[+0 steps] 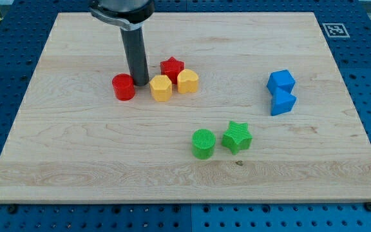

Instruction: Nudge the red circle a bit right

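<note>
The red circle (123,87) sits on the wooden board (76,148) left of centre, toward the view's top. My tip (139,84) stands just to the right of it, close to or touching its right side. Right of my tip lie a yellow block (161,88), a red star (172,67) and a yellow heart-like block (187,82), bunched together.
Two blue blocks (281,92) stand close together in the view at the right. A green circle (203,143) and a green star (237,136) sit side by side toward the view's bottom centre. A marker tag (335,29) is at the board's top right corner.
</note>
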Controlling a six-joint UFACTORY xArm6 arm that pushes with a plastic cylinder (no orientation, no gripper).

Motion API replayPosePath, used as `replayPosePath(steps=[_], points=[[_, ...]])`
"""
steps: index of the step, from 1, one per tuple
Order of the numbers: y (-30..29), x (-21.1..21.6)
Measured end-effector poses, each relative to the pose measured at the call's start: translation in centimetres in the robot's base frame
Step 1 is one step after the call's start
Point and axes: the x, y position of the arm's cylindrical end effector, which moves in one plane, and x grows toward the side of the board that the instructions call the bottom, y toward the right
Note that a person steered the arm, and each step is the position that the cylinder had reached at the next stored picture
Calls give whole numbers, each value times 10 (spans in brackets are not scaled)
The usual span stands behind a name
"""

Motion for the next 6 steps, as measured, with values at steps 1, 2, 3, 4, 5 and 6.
replayPosePath(steps=[1, 2, 3, 4, 5, 6], points=[[-26, -20], [-68, -20], [-89, 17], [-80, 49], [-77, 41], [-62, 15]])
